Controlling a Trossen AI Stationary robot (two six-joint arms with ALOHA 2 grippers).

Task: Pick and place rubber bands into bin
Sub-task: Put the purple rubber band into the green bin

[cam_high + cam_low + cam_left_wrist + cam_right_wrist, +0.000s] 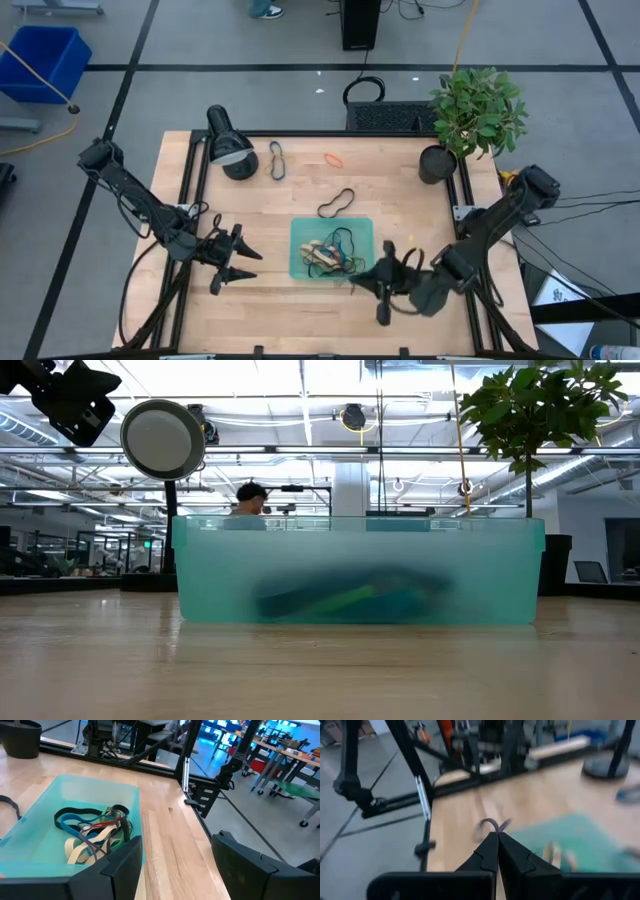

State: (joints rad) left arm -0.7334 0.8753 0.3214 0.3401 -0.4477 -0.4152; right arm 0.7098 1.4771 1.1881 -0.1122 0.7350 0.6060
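Note:
The teal bin (300,232) sits mid-table and holds a tangle of rubber bands (332,252) in blue, tan, green and black; they also show in the left wrist view (95,827). Loose bands lie on the wood beyond it: a black one (337,203), a dark blue one (276,160) and an orange one (333,159). My left gripper (238,262) is open and empty just left of the bin, and the left wrist view (180,870) shows the same. My right gripper (356,281) is at the bin's near right corner, shut on a thin dark band (492,824). My right gripper pinches a thin dark rubber band between its two fingertips (490,845). A small loop of the band (489,822) sticks out just past the tips. The fingers point roughly level toward the table's left side. The rest of the band is hidden by the fingers.
A black lamp (228,148) stands at the far left of the table and a potted plant (478,112) in a dark pot at the far right. A small yellow item (410,243) lies right of the bin. A blue crate (45,60) stands on the floor.

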